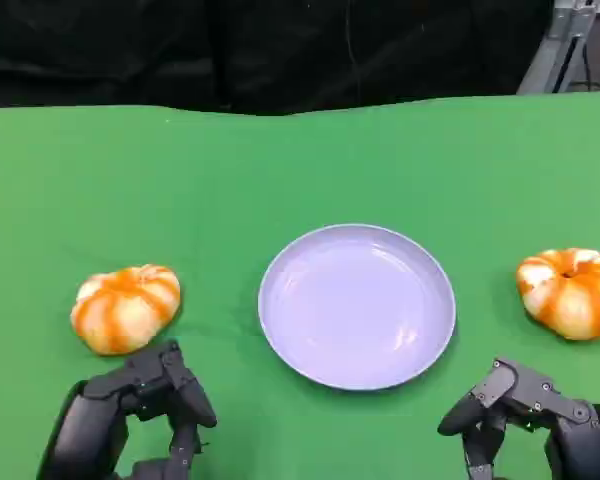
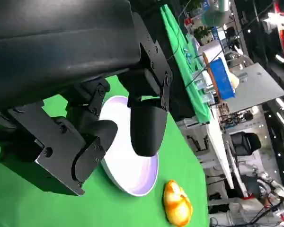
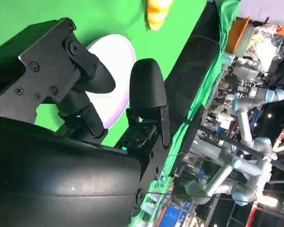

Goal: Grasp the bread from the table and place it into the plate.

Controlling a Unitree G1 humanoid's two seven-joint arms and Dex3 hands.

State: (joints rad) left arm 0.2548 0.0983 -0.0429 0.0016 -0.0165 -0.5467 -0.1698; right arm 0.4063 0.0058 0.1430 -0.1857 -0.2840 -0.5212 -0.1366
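Observation:
Two round orange-and-white breads lie on the green table. One bread [image 1: 125, 307] is to the left of the lilac plate [image 1: 357, 305], the other bread [image 1: 570, 291] to its right. My left hand [image 1: 145, 410] hovers just in front of the left bread, fingers nearly closed and holding nothing. Near the table's front edge, my right hand [image 1: 525, 410] is also empty, in front of the right bread. The left wrist view has the plate [image 2: 137, 182] and the right bread [image 2: 176, 203] beyond my fingers [image 2: 146, 125]. The right wrist view has the plate [image 3: 118, 61] and the left bread [image 3: 158, 12].
The green cloth [image 1: 300, 170] covers the table up to a dark backdrop at the far edge. A metal stand [image 1: 570, 40] rises at the back right. The wrist views show lab benches and robot arms beyond the table.

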